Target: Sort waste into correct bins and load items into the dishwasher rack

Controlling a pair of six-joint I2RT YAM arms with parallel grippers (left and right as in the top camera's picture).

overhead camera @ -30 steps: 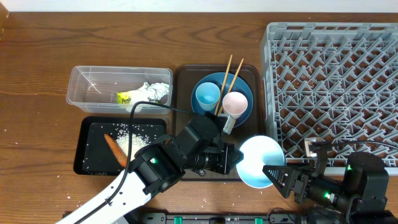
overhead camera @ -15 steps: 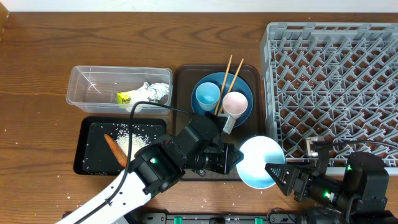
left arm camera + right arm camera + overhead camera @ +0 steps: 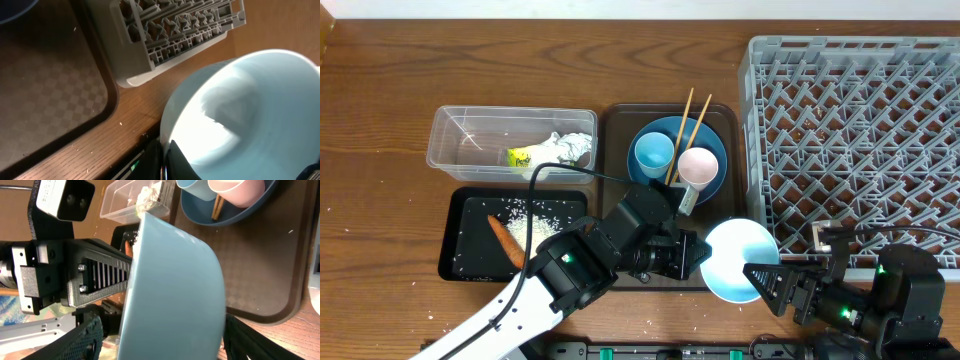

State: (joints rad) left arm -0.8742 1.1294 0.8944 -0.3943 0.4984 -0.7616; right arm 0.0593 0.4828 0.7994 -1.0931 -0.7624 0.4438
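Observation:
The light blue bowl (image 3: 738, 260) hangs tilted over the table's front edge, between the brown tray and the rack. My left gripper (image 3: 695, 255) is shut on its rim, as the left wrist view (image 3: 165, 162) shows with the bowl (image 3: 240, 115) filling it. My right gripper (image 3: 770, 285) is open, its fingers on either side of the bowl (image 3: 175, 290) with gaps. The dark blue plate (image 3: 718, 150) holds the light blue cup (image 3: 653, 153), the pink cup (image 3: 698, 165) and the chopsticks (image 3: 688, 125). The grey dishwasher rack (image 3: 860, 130) stands at the right.
The clear tub (image 3: 470, 140) holds tissue (image 3: 570, 148) and the snack wrapper (image 3: 523, 157). The black tray (image 3: 460, 240) holds rice crumbs (image 3: 535, 215) and an orange bit (image 3: 503, 240). The brown serving tray (image 3: 615, 130) lies under the plate. The rack's corner (image 3: 175, 30) is close to the bowl.

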